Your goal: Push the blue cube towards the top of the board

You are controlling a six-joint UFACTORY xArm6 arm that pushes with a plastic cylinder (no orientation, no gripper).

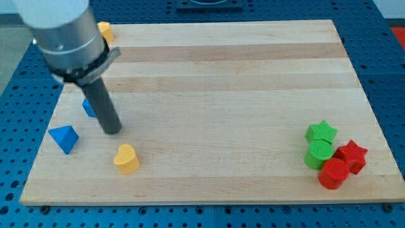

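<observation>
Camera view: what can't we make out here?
- Blue cube: mostly hidden behind the rod; only a sliver shows, shape unconfirmed.
- Yellow block at the view's top left: partly covered by the arm housing, shape unclear.
- My tip: contact with the blue cube cannot be told.

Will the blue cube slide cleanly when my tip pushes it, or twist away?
The blue cube, mostly hidden behind my tip, looks small and rigid, so it probably slides easily on the smooth wooden board. An off-centre push would likely spin it.
</observation>
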